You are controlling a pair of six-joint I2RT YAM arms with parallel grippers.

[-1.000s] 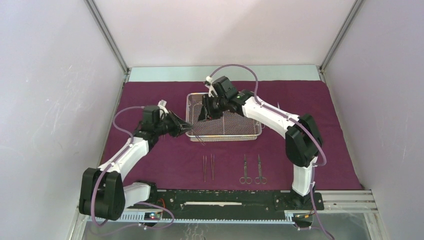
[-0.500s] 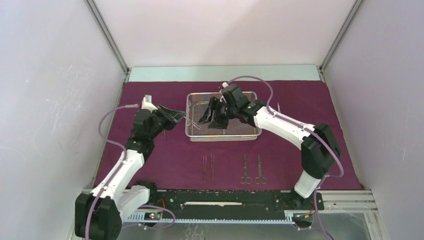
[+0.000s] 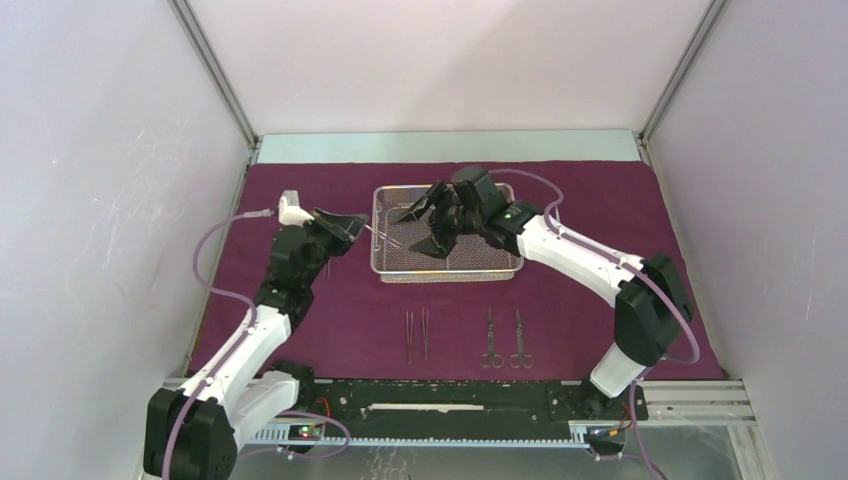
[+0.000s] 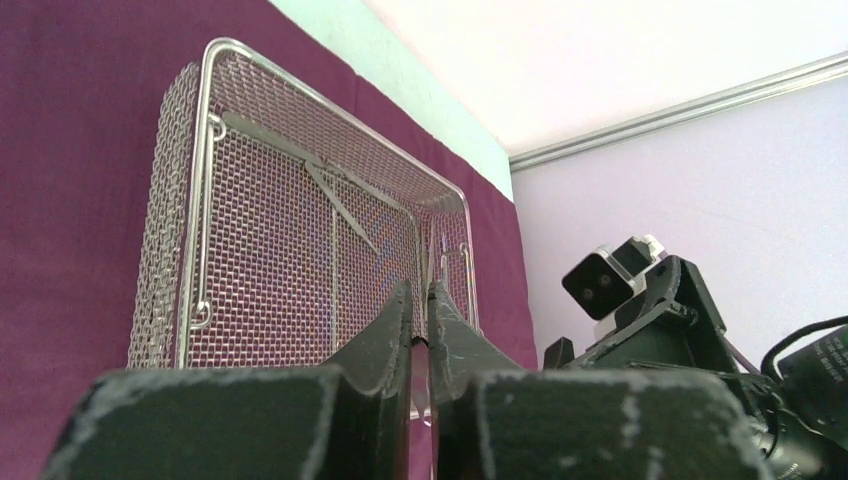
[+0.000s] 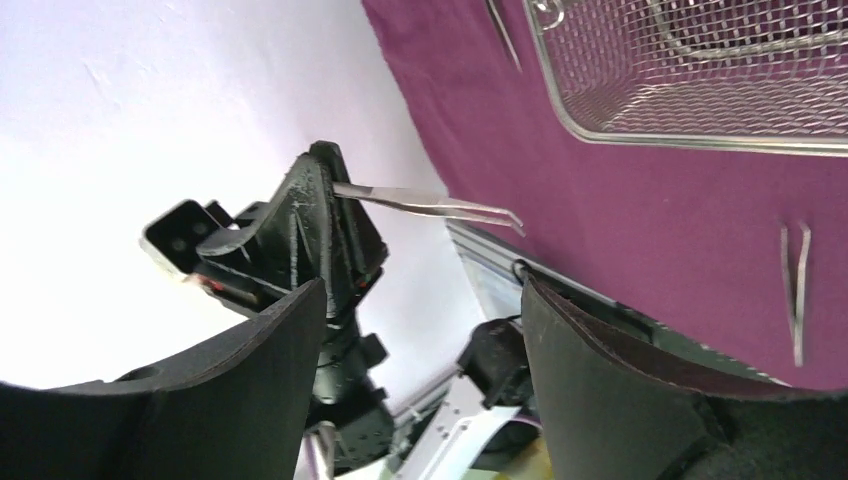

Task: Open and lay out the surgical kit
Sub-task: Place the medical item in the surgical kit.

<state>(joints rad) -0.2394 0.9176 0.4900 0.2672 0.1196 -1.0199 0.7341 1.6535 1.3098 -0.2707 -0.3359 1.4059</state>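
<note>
Four instruments were noted in a row near the front edge of the cloth (image 3: 330, 300), which was spread flat: two tweezers (image 3: 409, 334) and two scissors (image 3: 490, 342). The tray (image 3: 450, 276) was found towards the back of the cloth, about midway across.

The left gripper (image 3: 345, 226) was seen clamped on a pair of curved tweezers (image 5: 430, 205), held in the air just off the tray's left edge, tips clear of the cloth. The right gripper (image 3: 425, 228) was held over the tray's middle with its jaws spread wide and nothing between them. Whether anything remained in the tray could not be made out.

The step in hand was judged to be the transfer of the held tweezers to the tray. A carry over the tray is called for next, with a set-down inside it.

Compared with a second earlier, the left gripper had been lifted from the tray's near left corner and moved towards the back. The right gripper had been raised over the tray's middle and opened much wider. The row was unchanged.
</note>
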